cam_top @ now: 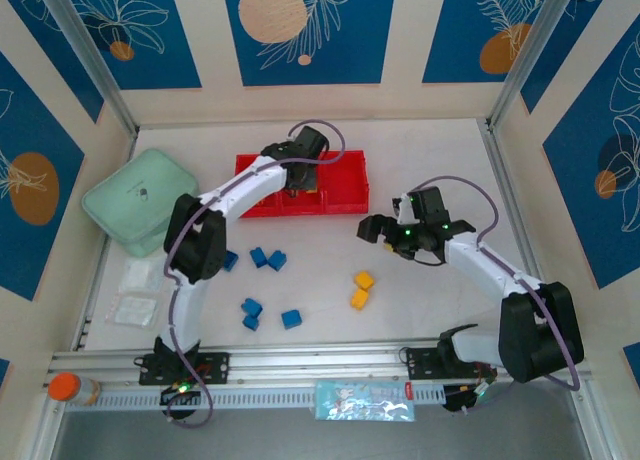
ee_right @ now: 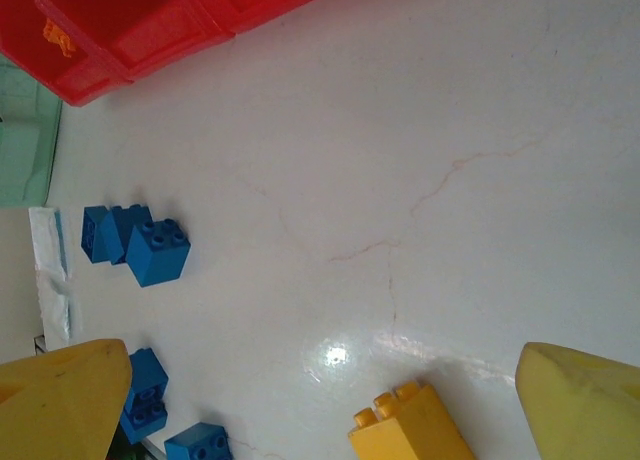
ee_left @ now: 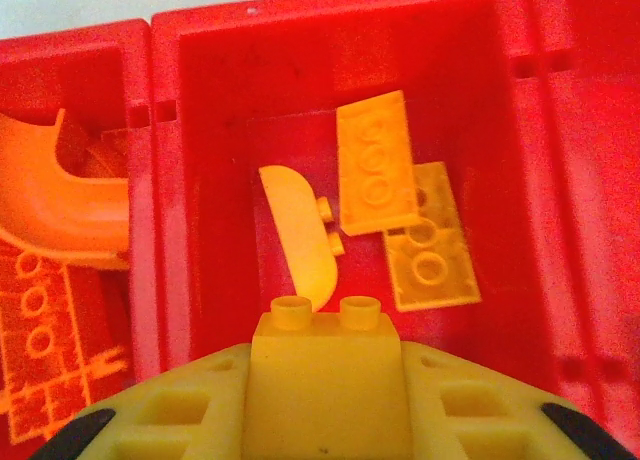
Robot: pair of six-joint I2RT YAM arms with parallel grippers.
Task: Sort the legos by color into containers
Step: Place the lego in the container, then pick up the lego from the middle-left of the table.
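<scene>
The red three-compartment tray [cam_top: 345, 185] lies at the back of the table. My left gripper [cam_top: 300, 177] hangs over it, shut on a yellow brick [ee_left: 325, 365] with two studs. Below the brick, the middle compartment [ee_left: 230, 90] holds yellow plates [ee_left: 375, 160] and a curved yellow piece [ee_left: 300, 235]. Orange pieces [ee_left: 60, 195] fill the compartment to its left. My right gripper [cam_top: 385, 228] is open above bare table, right of the tray. Two yellow bricks [cam_top: 361, 289] and several blue bricks [cam_top: 268, 259] lie loose on the table. The right wrist view shows one yellow brick [ee_right: 410, 430] near the open fingers [ee_right: 60, 400].
A mint green rounded case [cam_top: 135, 200] sits left of the tray, with clear plastic bags [cam_top: 135, 292] in front of it. An orange-capped bottle [cam_top: 65, 387] and a printed packet [cam_top: 365, 400] rest on the front rail. Blue bricks [ee_right: 158, 250] lie left of the right gripper.
</scene>
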